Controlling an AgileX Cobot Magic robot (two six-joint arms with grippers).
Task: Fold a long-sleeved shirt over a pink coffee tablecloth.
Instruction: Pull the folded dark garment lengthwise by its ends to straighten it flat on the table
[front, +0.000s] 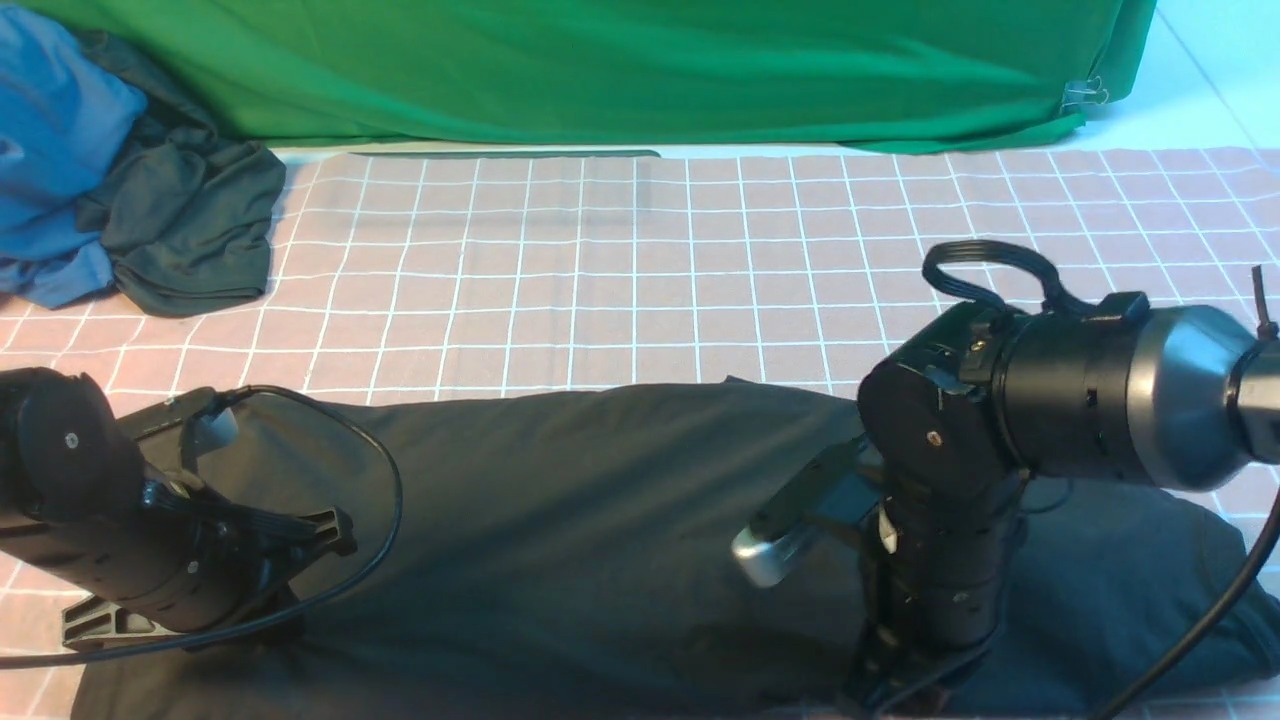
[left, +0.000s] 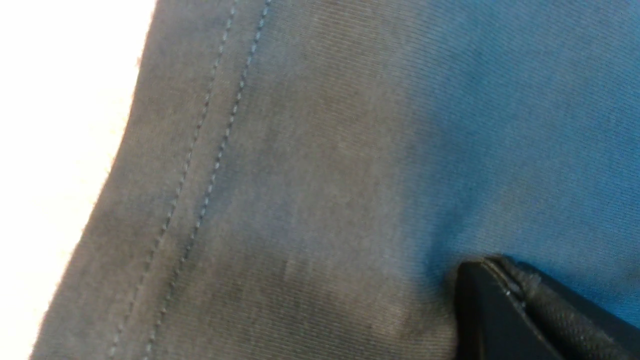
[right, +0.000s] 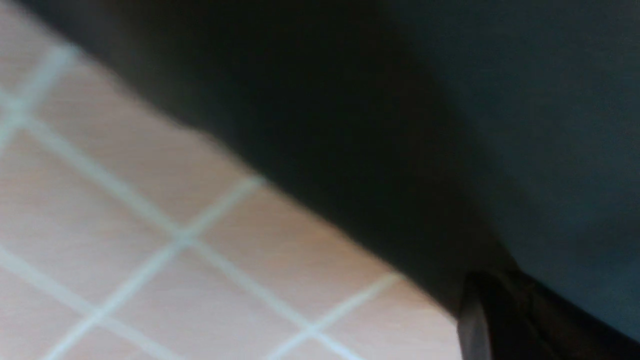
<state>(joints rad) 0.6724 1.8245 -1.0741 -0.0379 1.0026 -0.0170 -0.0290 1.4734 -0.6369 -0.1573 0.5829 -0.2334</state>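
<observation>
Front view: the shirt (front: 560, 520) is being shown as a wide dark band across the six o'clock part of the pink tablecloth (front: 600, 260). Its far edge is running from nine o'clock towards three o'clock, and no chest print is being shown on the side facing up. The left claw (front: 220, 615) is being held low at about eight o'clock, on the shirt's left end. The right claw (front: 900, 690) is being pointed down at about five o'clock, near the shirt's close edge.

Both claws are being held clenched. In the left wrist view, a double line of hem stitching (left: 200, 175) is being seen well to the left of the fingertip (left: 500, 310), with cloth gathering against it, so the cloth is judged to be pinched inside the hem there. In the right wrist view, which is blurred, the shirt's dark edge is being seen running over the grid straight to the fingertip (right: 500, 320), so the edge is judged to be pinched on that side.

Two well-separated points are probably being gripped so that the near edge can be pulled straight along the table. The bundle of blue and dark clothes (front: 150, 220) at ten o'clock and the green cloth (front: 600, 70) at twelve o'clock are being left well apart from the shirt.
</observation>
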